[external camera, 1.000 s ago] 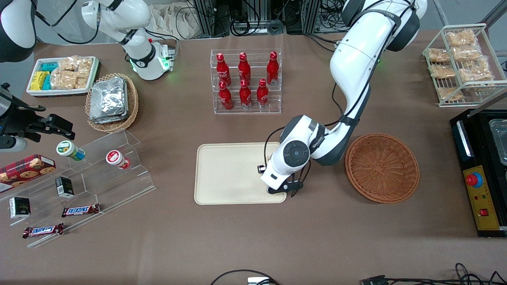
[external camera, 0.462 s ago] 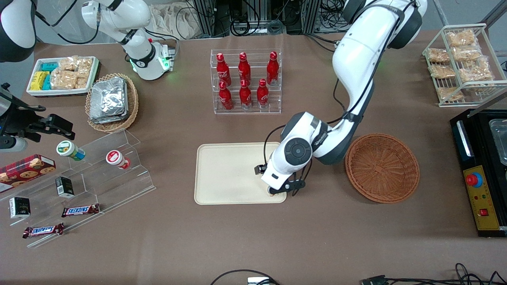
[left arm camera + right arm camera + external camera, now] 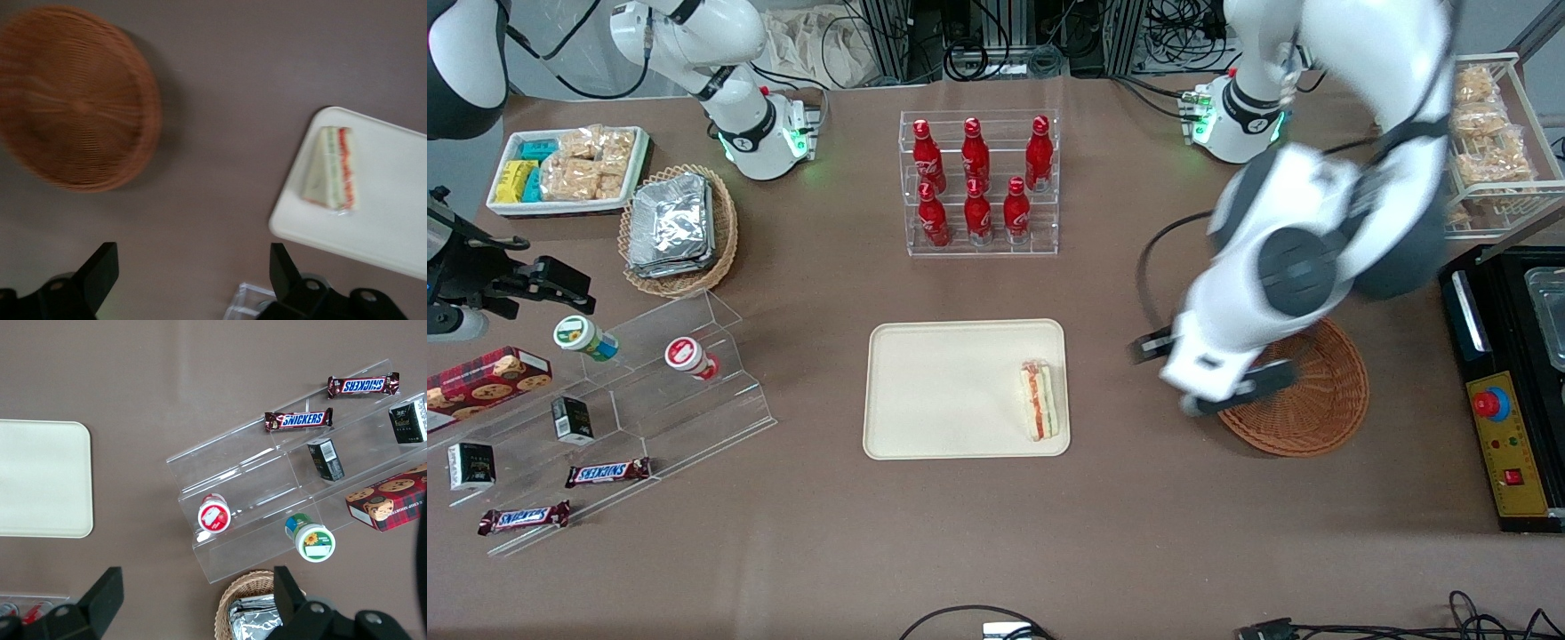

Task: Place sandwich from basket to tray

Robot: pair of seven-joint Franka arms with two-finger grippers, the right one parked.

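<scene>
The sandwich (image 3: 1039, 400) lies on the cream tray (image 3: 943, 391), at the tray's end nearest the basket, its red and green filling facing up. It also shows in the left wrist view (image 3: 331, 170) on the tray (image 3: 380, 227). The reddish-brown basket (image 3: 1320, 409) holds nothing; it shows in the wrist view too (image 3: 73, 100). My left gripper (image 3: 1202, 398) hangs raised above the basket's rim nearest the tray, clear of the sandwich. In the wrist view the gripper (image 3: 192, 273) is open and holds nothing, with bare table between its fingers.
A clear rack of red bottles (image 3: 978, 182) stands farther from the camera than the tray. A tiered acrylic stand with snacks (image 3: 631, 391), a tan basket of foil packets (image 3: 679, 229) and a white snack bin (image 3: 569, 169) lie toward the parked arm's end. A wire rack (image 3: 1467, 142) and a black device (image 3: 1507, 382) stand beside the basket.
The gripper was low over the tray's end and hid the sandwich. It has let go, risen and swung away toward the basket; the sandwich now lies uncovered on the tray.
</scene>
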